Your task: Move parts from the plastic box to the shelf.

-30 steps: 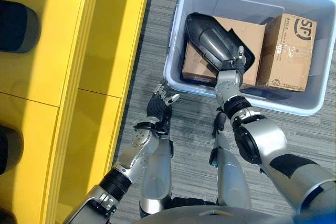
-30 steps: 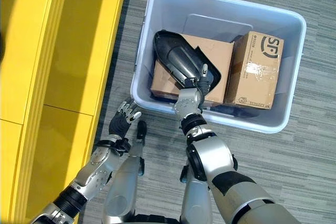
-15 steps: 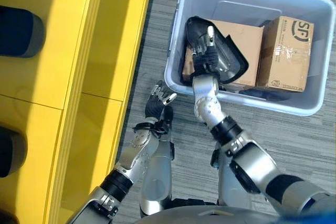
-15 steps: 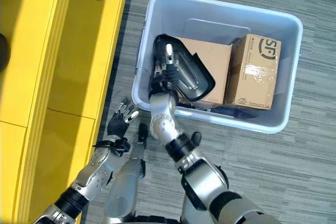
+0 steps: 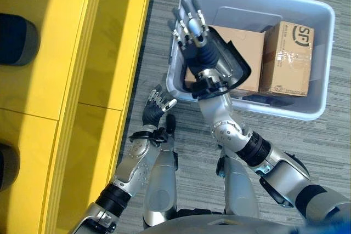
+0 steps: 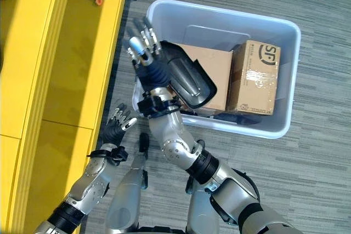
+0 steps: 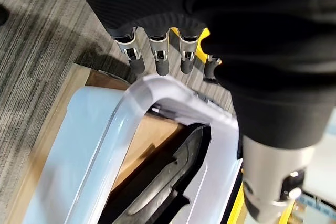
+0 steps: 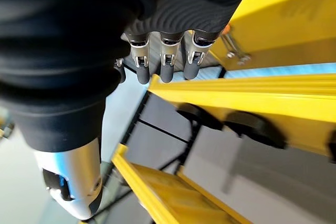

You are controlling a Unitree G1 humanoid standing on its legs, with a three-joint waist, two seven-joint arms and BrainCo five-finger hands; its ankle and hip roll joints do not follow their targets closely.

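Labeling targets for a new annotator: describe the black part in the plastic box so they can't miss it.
Find the pale blue plastic box on the grey floor beside the yellow shelf. Inside, at the end nearest the shelf, the black part lies on top of a flat cardboard box, just past the raised right hand. It is the one dark, glossy, curved shell; its neighbours are brown cardboard boxes.

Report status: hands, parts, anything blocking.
Right hand open, raised over the box corner. Left hand open, empty, low. Black part in box on cartons. Nothing blocking.

Yellow shelf, pale-blue plastic box
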